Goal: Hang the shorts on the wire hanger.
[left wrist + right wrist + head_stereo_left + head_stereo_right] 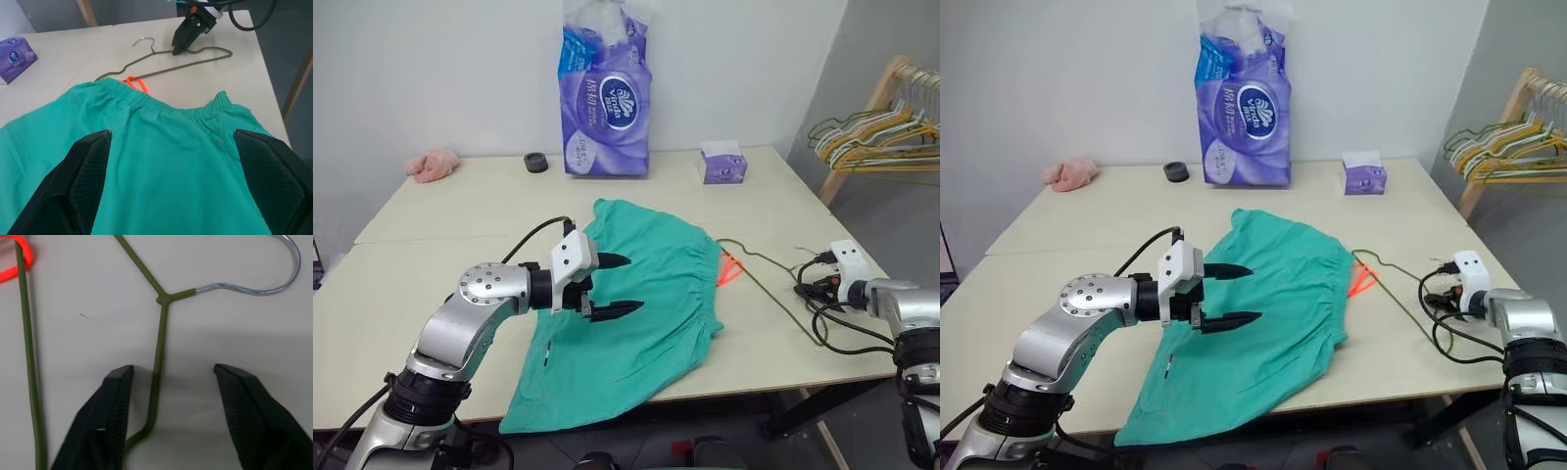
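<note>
A: Looking at the table (431, 294), where are the shorts (636, 323) lying relative to the left gripper (612, 284)?

B: The shorts are lying flat on the near part of the table, one leg hanging over the front edge. The left gripper is hovering just above them with its two black fingers standing wide apart, holding nothing.

A: And the wire hanger (1396, 289)?

B: It is lying flat on the table just beside the waistband, its near end touching the orange drawstring (729, 271). The right gripper (168, 377) is pointing down at it, fingers parted, one on either side of a wire arm just below the neck; whether they are touching the wire I cannot tell.
</note>
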